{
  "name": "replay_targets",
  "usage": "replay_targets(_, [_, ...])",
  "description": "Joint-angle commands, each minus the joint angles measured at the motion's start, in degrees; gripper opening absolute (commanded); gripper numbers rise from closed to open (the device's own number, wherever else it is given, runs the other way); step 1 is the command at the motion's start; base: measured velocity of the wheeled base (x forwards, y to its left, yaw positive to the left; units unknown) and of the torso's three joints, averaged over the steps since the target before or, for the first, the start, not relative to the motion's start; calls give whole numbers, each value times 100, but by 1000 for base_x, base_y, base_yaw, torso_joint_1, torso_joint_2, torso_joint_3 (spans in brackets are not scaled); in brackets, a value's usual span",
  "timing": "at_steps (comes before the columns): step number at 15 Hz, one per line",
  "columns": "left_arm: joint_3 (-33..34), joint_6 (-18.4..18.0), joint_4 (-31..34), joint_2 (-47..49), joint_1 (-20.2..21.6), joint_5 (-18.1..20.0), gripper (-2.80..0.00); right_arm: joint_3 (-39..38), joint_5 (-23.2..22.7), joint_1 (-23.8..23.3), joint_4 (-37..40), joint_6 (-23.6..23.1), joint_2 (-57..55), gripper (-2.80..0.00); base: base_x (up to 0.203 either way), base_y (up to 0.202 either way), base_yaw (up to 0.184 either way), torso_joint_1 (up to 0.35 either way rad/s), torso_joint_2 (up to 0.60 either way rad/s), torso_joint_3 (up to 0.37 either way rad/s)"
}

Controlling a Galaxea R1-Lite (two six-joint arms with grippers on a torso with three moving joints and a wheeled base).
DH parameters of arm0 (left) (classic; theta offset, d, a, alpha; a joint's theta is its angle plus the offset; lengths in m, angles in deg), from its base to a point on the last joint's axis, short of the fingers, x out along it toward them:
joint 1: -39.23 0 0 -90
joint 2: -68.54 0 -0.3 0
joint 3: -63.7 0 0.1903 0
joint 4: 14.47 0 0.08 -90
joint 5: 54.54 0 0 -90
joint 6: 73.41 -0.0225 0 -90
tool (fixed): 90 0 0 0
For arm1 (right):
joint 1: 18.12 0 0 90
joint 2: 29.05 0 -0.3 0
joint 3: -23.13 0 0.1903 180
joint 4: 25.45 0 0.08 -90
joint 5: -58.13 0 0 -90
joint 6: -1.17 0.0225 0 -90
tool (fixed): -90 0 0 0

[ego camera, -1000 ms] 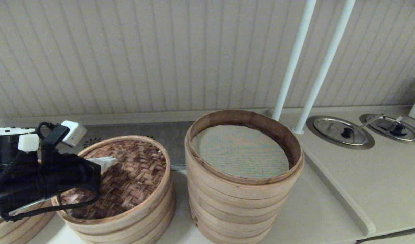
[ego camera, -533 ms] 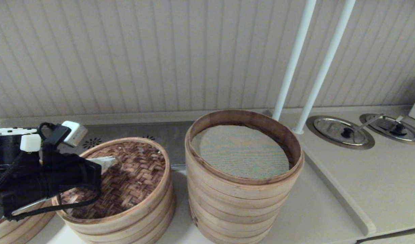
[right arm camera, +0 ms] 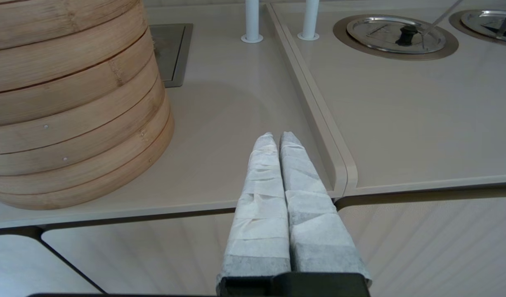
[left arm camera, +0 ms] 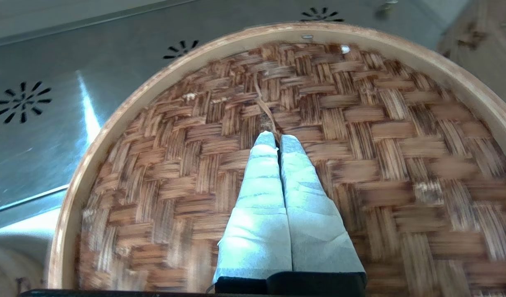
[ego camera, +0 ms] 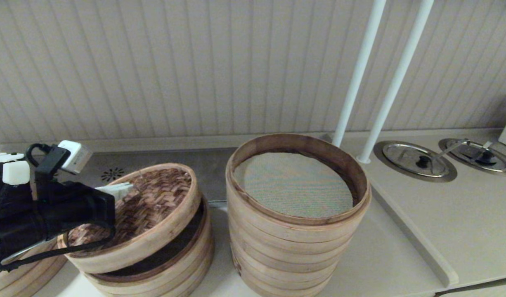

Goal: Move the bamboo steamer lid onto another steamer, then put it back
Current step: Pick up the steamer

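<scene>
Bamboo steamer lid (ego camera: 143, 214), round with a dark brown herringbone-woven top and pale rim band, is held tilted above the short pale bamboo steamer (ego camera: 170, 264) at the left, its right edge raised so a dark gap is opened beneath. The left gripper (left arm camera: 277, 142) is pinched together on the thin strand at the weave's centre. Just to the right, the tall stack of pale steamer rings (ego camera: 296, 231) is seen apart, unlidded. Beside it, over bare beige counter (right arm camera: 244, 119), the right gripper (right arm camera: 277, 138) is kept pressed closed.
</scene>
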Motion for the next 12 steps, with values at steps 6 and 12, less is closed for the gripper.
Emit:
replay_targets(6, [-281, 52, 121, -226, -1, 20, -280, -18, 0, 1, 1, 2, 0, -280, 0, 0, 0, 0, 0, 0])
replay_targets(12, [-864, 319, 672, -429, -67, 15, -280, -18, 1, 1, 1, 2, 0, -280, 0, 0, 0, 0, 0, 0])
